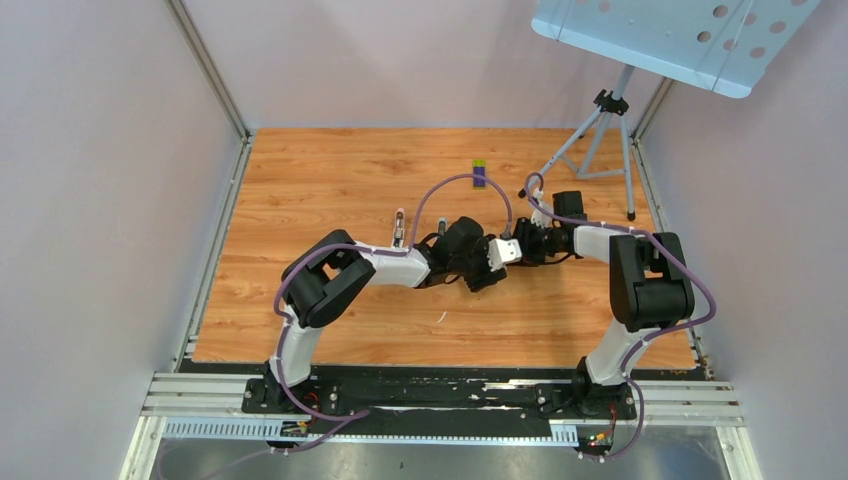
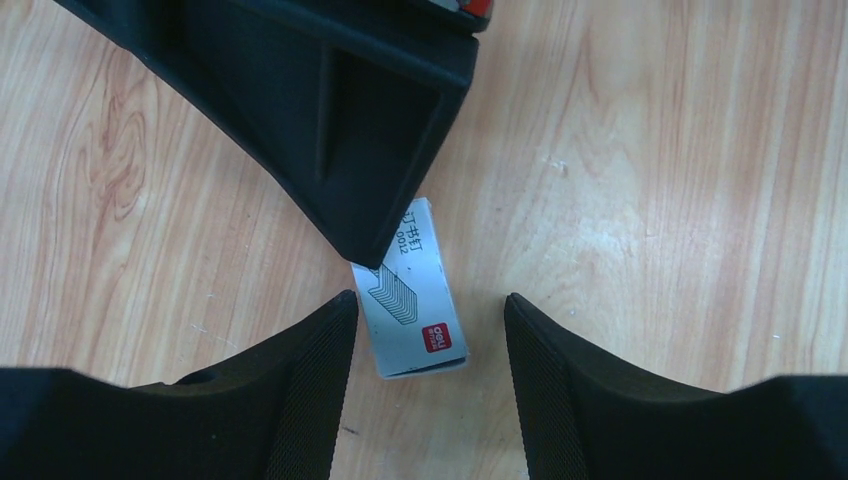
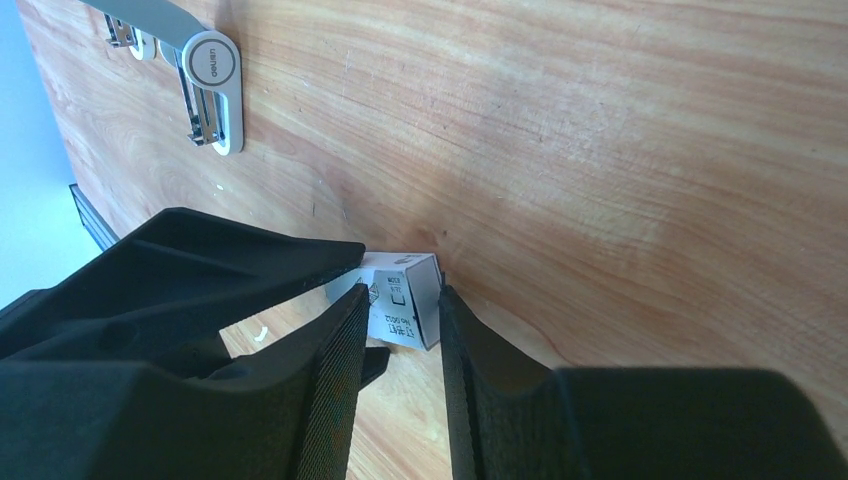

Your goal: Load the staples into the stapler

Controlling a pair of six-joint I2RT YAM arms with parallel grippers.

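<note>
Wood tabletop (image 2: 650, 200): right pincer (image 3: 400, 292) nips small printed box (image 2: 415, 320); left pincer (image 2: 428, 297), spread wide, should centre before closing.

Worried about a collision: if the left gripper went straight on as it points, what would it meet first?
Probably the small white printed box, just ahead between the left gripper's open fingers, with the right gripper's finger over its far end; depth is unclear.

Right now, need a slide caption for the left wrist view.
Open left gripper straddles a printed white box; the right gripper's finger covers its far end.
</note>
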